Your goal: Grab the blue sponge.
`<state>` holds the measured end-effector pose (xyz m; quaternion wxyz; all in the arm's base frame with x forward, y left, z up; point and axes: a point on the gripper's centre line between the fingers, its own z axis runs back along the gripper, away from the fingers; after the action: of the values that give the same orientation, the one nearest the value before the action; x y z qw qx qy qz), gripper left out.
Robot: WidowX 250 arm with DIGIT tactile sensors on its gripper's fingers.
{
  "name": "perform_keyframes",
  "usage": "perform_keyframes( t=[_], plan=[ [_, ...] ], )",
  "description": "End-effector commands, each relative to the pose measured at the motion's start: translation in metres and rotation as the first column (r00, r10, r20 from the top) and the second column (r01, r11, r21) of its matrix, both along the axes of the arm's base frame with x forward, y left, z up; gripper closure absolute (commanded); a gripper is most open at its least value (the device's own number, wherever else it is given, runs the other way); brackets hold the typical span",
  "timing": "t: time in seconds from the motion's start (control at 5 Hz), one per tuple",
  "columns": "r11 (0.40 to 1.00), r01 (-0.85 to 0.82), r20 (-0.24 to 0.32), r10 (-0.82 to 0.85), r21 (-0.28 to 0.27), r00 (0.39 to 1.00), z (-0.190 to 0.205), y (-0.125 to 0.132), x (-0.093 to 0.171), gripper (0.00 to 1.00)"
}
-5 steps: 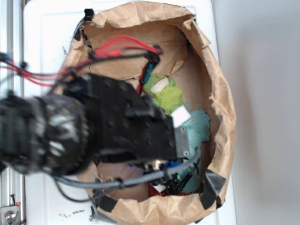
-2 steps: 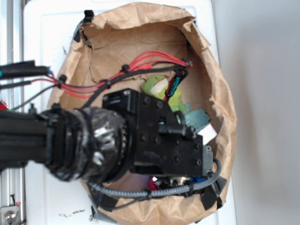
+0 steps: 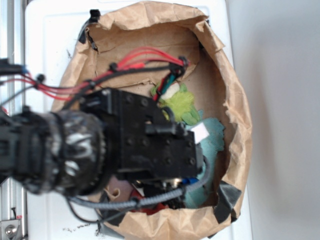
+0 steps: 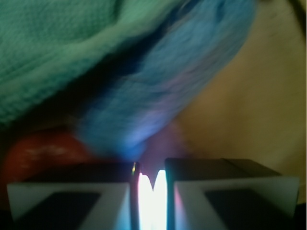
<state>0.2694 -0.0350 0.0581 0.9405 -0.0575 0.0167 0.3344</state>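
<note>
In the wrist view the blue sponge (image 4: 163, 81) is blurred and runs from the upper right down to my gripper (image 4: 151, 167). The jaws stand close together with only a narrow bright slit between them, and the sponge's lower end lies beyond them. The teal-green terry cloth (image 4: 62, 48) lies behind the sponge at the upper left. In the exterior view my black arm (image 3: 145, 145) covers the gripper and most of the sponge. Only a small blue bit (image 3: 189, 181) shows under the wrist, low in the paper bag (image 3: 235, 100).
A green plush toy (image 3: 180, 102) lies in the middle of the bag, with the teal cloth (image 3: 212, 132) to its lower right. Something red (image 4: 43, 151) lies under the sponge at the left. The bag's crumpled walls ring the arm. Red cables (image 3: 145, 55) arch over the bag's back.
The arm swung right and down into the bag's lower right, then came back left and a little up. The teal cloth and plush toy show more again.
</note>
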Motion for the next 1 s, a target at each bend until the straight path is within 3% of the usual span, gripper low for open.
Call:
perform_keyframes(
  t=[0.0, 0.2, 0.8],
  plan=[
    [0.999, -0.043, 0.117, 0.045, -0.025, 0.992, 0.037, 0.036, -0.008, 0.0],
    [0.996, -0.09, 0.183, 0.089, -0.002, 0.979, 0.039, 0.041, -0.007, 0.0],
    [0.991, -0.124, 0.229, 0.111, 0.043, 0.967, 0.025, 0.045, 0.021, 0.0]
  ],
)
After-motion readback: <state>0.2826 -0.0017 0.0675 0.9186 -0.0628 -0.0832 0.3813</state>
